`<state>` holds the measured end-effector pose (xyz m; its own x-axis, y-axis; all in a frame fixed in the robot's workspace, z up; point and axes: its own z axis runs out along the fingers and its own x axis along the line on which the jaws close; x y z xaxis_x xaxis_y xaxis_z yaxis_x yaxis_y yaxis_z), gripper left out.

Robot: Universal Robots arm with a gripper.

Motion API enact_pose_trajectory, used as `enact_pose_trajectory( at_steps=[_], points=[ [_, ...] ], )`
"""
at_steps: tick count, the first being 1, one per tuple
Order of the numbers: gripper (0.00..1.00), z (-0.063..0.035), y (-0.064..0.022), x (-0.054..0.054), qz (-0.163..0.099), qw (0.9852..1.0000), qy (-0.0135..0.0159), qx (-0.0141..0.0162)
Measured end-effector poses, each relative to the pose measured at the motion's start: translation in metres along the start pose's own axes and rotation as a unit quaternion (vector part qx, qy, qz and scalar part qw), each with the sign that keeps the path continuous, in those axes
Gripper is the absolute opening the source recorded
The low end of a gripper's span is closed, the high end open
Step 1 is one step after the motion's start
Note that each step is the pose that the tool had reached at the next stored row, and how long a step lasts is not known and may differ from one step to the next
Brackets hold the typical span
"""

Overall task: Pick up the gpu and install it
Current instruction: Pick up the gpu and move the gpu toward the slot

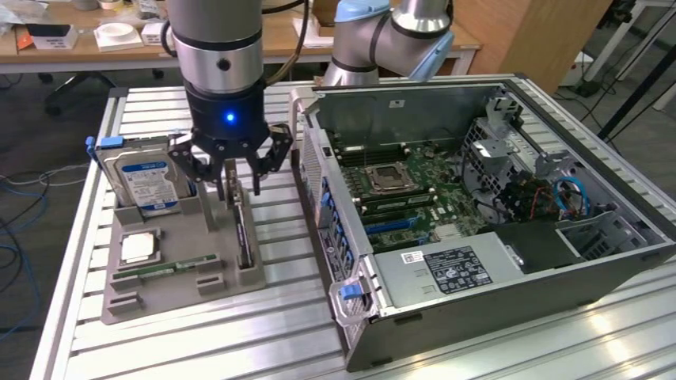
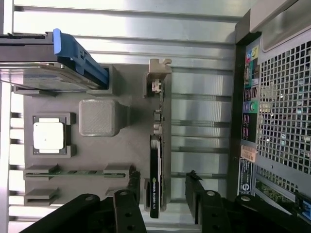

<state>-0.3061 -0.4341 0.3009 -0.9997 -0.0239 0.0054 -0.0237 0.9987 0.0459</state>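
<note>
The gpu (image 1: 243,231) stands on its long edge in a slot of the grey holder (image 1: 188,229), with its silvery bracket end up near my gripper. My gripper (image 1: 234,184) hangs straight over the card, open, one finger on each side of its upper end. In the wrist view the gpu (image 2: 154,167) runs edge-on as a thin dark strip between my fingers (image 2: 129,196), not touched by either. It lies closer to that finger than to the other one. The gripper (image 2: 162,196) holds nothing.
The holder (image 2: 121,160) also carries a blue-labelled hard drive (image 1: 142,176), a square processor (image 1: 139,248) and a green memory stick (image 1: 169,267). On the exterior view's right lies the open computer case (image 1: 591,261), with its motherboard (image 1: 407,190) exposed. The case's rear panel (image 2: 277,121) is close beside the holder.
</note>
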Motion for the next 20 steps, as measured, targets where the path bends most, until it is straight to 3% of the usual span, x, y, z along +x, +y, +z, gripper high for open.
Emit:
enact_pose_trajectory(
  at_steps=[2, 20],
  points=[
    [0.55, 0.0015, 0.0, 0.0, 0.0, 1.0, 0.0, 0.0],
    [0.55, 0.0167, -0.0007, 0.002, 0.0, 1.0, 0.0, 0.0]
  ],
)
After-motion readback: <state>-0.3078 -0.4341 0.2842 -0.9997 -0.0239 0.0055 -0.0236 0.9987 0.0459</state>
